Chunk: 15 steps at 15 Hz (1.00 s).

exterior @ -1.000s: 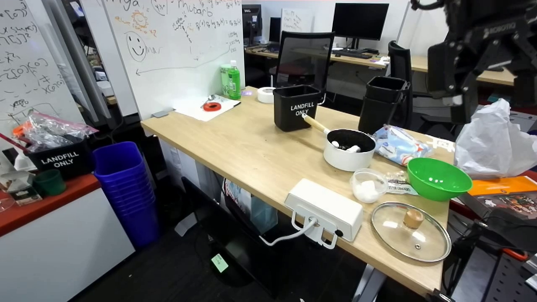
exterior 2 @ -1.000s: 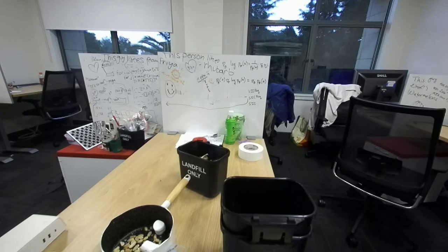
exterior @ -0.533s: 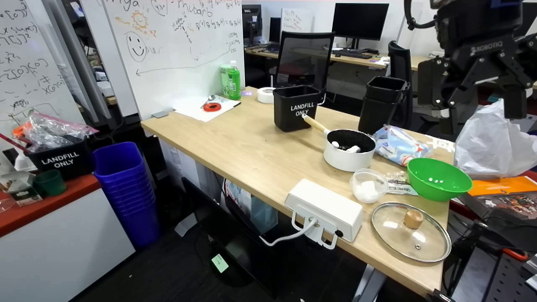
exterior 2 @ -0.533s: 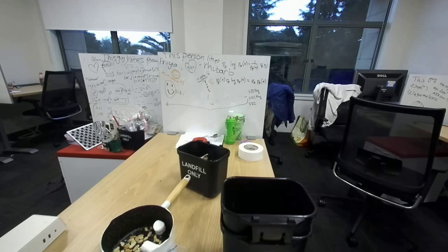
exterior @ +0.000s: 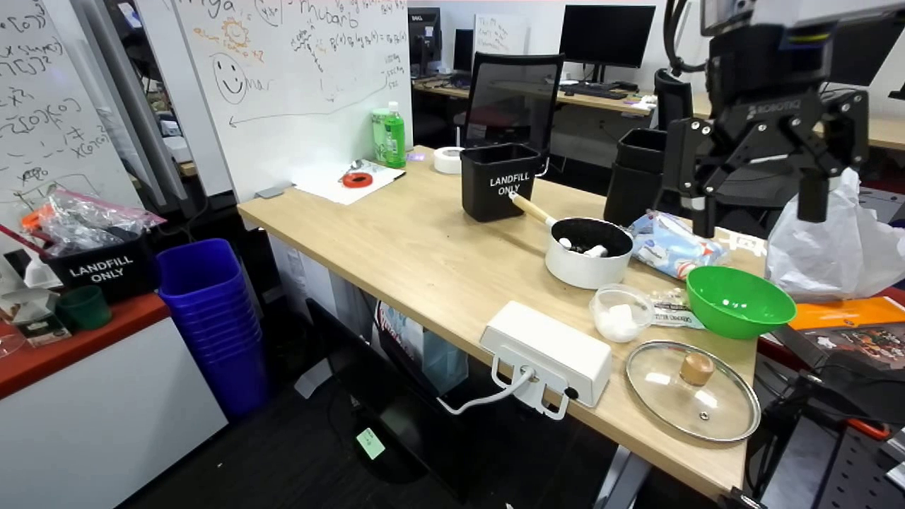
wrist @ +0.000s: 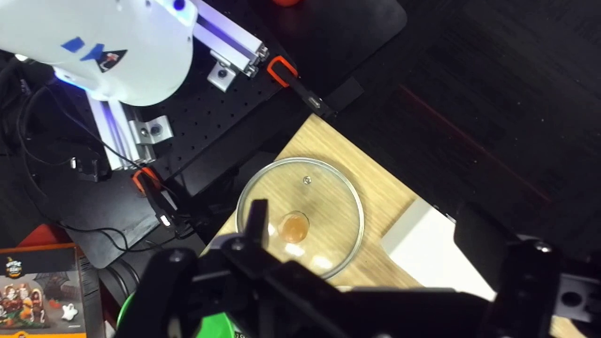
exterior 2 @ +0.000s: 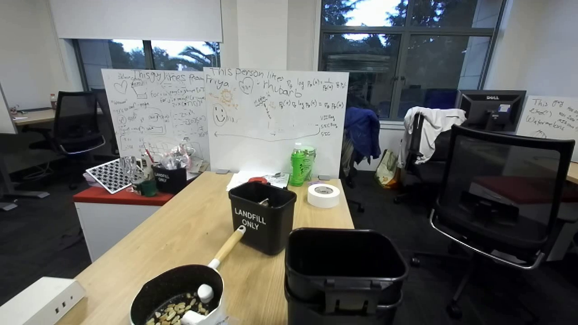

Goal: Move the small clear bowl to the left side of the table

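The small clear bowl (exterior: 640,315) stands on the near right part of the light wood table (exterior: 417,240) in an exterior view, with white lumps in it. It is out of view in the exterior view that shows the table (exterior 2: 158,230) lengthwise. My gripper (exterior: 758,218) hangs in the air above and to the right of the bowl, open with nothing between its fingers. In the wrist view my gripper (wrist: 368,218) shows its fingers wide apart. There the gripper body hides the bowl's area; a pale sliver at its edge is too small to tell.
A glass lid (exterior: 693,410), a green bowl (exterior: 739,300), a snack packet (exterior: 675,311) and a white box (exterior: 544,346) surround the bowl. A white pot (exterior: 587,268), a blue-white bag (exterior: 672,244) and black bins (exterior: 495,201) stand beyond.
My gripper has moved left and a little down in an exterior view, staying open. The bowl and the other table things have not moved.
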Motion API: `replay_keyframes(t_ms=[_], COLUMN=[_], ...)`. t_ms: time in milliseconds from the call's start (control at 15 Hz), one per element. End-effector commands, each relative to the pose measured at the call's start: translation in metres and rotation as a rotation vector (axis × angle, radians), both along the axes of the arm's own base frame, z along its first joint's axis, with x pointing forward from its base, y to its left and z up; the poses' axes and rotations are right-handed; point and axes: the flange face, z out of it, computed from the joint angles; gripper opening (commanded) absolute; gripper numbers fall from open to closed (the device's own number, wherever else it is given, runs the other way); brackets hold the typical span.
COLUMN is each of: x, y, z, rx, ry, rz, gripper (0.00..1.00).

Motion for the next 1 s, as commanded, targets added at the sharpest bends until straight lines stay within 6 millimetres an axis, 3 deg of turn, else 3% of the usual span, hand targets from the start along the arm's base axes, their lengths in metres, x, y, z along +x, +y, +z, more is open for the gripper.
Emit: replay_keyframes(t_ms=[0,267,400,467,933], x=[0.008,0.009,0.005,0.006,0.003], y=[-0.011,-0.019,-0.018,-0.019,-0.018], z=[-0.028,-0.058,-0.074,-0.068,-0.073], rx=[0.021,-0.031,-0.035,-0.026,-0.031], ry=[-0.124,-0.301,-0.264,-0.258,-0.258], rz=[-0.132,-0.207,-0.227,-0.208,-0.219], gripper=[1.00,1.00,1.00,1.00,1.00])
